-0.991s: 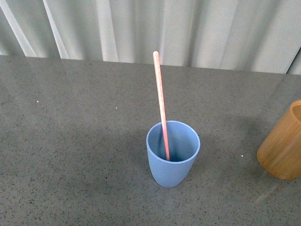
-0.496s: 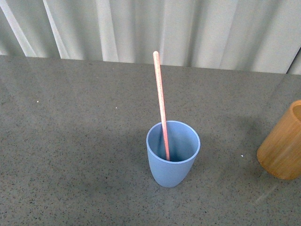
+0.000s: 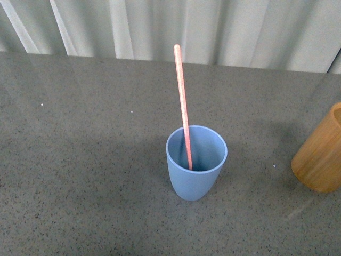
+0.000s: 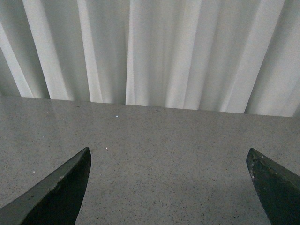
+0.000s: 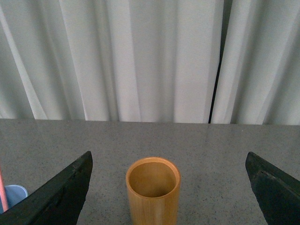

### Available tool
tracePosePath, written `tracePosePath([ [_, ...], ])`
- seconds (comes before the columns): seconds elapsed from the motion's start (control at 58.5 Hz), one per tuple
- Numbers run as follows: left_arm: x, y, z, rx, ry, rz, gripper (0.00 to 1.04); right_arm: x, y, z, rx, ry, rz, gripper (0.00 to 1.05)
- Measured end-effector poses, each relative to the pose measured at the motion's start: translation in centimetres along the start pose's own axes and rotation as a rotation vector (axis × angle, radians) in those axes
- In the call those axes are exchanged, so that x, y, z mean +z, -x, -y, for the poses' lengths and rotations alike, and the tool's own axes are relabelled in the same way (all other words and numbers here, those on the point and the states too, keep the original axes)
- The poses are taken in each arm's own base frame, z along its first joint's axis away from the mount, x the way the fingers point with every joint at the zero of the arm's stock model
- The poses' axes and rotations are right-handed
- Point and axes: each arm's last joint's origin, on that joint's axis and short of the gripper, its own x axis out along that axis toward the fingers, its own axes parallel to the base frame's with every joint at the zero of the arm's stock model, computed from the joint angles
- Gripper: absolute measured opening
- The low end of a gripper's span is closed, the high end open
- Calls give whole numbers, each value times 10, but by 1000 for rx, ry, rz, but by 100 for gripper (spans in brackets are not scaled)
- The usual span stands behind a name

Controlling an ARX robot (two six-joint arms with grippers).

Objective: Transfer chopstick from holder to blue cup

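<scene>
A salmon-pink chopstick (image 3: 182,101) stands leaning in the light blue cup (image 3: 196,165) at the middle of the grey table. The tan wooden holder (image 3: 322,157) sits at the right edge of the front view, partly cut off. In the right wrist view the holder (image 5: 153,192) stands upright and looks empty inside, centred ahead of my open right gripper (image 5: 168,185), whose fingers do not touch it. An edge of the blue cup (image 5: 10,194) and the chopstick (image 5: 3,187) show at that view's border. My left gripper (image 4: 168,183) is open over bare table. Neither arm shows in the front view.
The grey speckled tabletop (image 3: 80,160) runs back to a white pleated curtain (image 3: 170,26). A dark vertical gap (image 5: 218,61) splits the curtain in the right wrist view.
The front view has shifted slightly: cup, chopstick and the table's far edge sit a little higher in the picture. The chopstick stays in the cup.
</scene>
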Motion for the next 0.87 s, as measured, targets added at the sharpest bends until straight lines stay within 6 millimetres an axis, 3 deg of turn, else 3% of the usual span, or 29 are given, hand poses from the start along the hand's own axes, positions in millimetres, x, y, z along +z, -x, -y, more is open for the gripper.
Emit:
tracePosePath([
  [0.872, 0, 0, 0, 0, 0, 0, 98, 0, 0, 0, 0, 0, 0, 95],
])
